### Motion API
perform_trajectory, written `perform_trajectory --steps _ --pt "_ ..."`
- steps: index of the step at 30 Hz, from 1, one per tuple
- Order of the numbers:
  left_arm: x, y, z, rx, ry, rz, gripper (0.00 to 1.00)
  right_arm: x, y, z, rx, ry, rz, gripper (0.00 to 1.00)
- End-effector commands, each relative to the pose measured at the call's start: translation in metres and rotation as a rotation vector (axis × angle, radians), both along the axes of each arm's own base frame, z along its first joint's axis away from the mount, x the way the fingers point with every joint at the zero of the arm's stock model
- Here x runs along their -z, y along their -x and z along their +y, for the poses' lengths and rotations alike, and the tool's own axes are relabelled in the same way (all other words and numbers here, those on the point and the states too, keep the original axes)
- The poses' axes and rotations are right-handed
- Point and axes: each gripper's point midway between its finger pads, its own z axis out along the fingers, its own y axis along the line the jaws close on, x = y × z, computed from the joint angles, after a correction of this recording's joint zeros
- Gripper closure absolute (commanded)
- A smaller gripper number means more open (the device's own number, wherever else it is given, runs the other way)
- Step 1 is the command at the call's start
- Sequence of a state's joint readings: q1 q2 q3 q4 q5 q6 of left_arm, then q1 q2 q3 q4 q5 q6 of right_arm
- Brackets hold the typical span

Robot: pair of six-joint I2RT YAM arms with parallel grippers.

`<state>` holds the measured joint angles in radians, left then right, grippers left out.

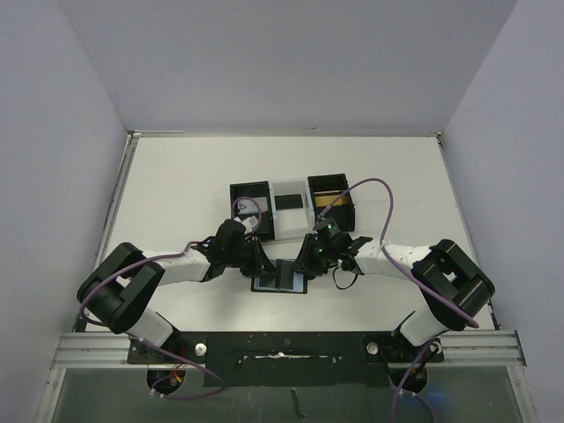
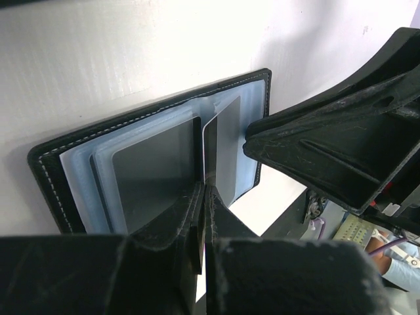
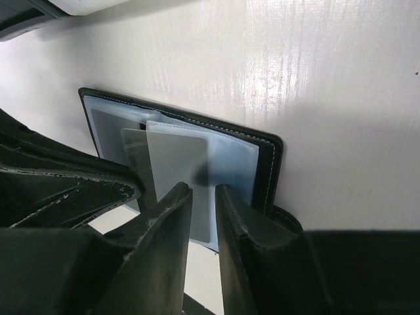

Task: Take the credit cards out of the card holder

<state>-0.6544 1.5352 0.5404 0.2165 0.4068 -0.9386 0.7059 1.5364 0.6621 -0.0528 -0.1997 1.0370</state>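
The card holder (image 1: 280, 284) lay spread open on the white surface (image 1: 176, 194), low in the middle of the overhead frame, between the two arms. The left hand (image 2: 203, 193) was closed tight, pinching the near edge of a grey card (image 2: 226, 144) that stood partly out of its blue-grey pocket. The right hand (image 3: 203, 190) had its jaws a little apart, straddling a pale card (image 3: 177, 161) that was partly out of its pocket. A black open box (image 1: 250, 207) stood farther up the frame.
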Motion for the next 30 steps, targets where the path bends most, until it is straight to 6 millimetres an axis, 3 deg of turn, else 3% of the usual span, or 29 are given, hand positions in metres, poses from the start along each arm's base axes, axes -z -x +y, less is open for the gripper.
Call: perform_trajectory --steps 1,7,16,18,23,30 --pt "-0.010 -0.005 0.004 -0.005 -0.001 -0.047 1.00 0.022 0.009 -0.026 0.021 0.139 0.047 0.76" --pt "-0.013 -0.009 0.005 -0.011 0.001 -0.059 1.00 0.003 -0.002 -0.022 -0.005 0.140 -0.014 0.75" --pt "-0.016 -0.008 0.003 -0.007 0.013 -0.062 1.00 -0.055 -0.018 0.022 -0.115 -0.060 -0.153 0.70" --pt "-0.016 -0.008 0.003 -0.007 0.015 -0.061 1.00 -0.051 -0.015 0.028 -0.133 -0.081 -0.135 0.69" --pt "-0.017 -0.009 0.002 -0.005 0.020 -0.064 0.99 -0.022 -0.006 0.026 -0.118 -0.035 -0.041 0.68" --pt "-0.020 -0.007 -0.004 0.016 0.062 -0.060 0.85 0.002 0.007 0.016 -0.117 0.009 0.021 0.68"
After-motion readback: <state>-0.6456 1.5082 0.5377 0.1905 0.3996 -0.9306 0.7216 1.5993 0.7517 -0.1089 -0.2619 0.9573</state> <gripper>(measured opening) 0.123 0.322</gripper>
